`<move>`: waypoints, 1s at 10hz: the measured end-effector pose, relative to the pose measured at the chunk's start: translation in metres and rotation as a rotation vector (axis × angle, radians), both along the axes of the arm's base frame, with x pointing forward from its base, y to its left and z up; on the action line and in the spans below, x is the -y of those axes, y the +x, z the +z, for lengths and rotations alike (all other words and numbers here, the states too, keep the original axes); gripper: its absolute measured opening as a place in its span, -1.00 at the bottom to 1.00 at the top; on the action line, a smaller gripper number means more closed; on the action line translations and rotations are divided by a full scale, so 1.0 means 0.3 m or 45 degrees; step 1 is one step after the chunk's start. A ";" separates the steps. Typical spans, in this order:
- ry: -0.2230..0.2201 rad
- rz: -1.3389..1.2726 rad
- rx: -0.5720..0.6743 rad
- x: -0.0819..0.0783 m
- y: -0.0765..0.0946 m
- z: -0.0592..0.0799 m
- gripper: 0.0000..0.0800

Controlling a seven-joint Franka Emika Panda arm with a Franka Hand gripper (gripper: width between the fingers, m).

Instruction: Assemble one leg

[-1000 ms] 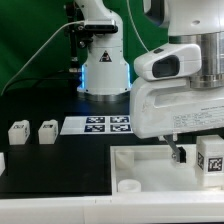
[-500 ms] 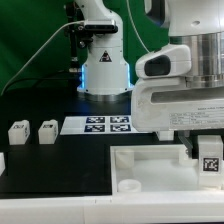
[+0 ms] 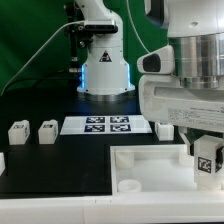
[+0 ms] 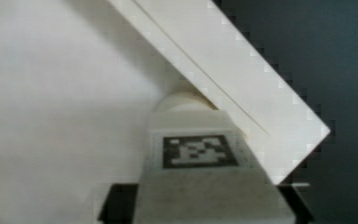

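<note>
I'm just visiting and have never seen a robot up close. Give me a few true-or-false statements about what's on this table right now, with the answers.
1. The gripper holds a leg over the large white tray-like piece. True.
2. Two more small white blocks sit on the black table toward the exterior view's left. True.
3. The marker board is lifted in the air. False: it lies flat on the table.
4. The held leg has no tag on it. False: a black-and-white square tag faces the camera.
5. The backdrop behind the arm is red. False: it is green.
</note>
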State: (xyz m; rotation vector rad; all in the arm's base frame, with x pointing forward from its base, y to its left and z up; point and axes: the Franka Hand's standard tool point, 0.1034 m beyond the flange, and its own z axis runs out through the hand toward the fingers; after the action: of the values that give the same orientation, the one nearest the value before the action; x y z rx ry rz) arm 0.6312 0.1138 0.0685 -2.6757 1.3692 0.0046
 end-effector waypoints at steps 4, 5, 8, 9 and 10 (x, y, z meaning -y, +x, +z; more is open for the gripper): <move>0.189 -0.849 -0.099 0.004 -0.006 -0.006 -0.27; 0.204 -0.943 -0.115 -0.005 -0.008 -0.007 -0.27; 0.194 -0.836 -0.102 -0.014 -0.012 -0.011 0.15; 0.188 -0.760 -0.104 -0.036 -0.022 -0.015 0.45; 0.159 -0.531 -0.079 -0.045 -0.029 -0.016 0.45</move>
State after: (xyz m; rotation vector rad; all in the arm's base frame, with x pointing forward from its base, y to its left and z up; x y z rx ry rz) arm 0.6226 0.1272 0.0637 -2.2620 1.8516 0.1264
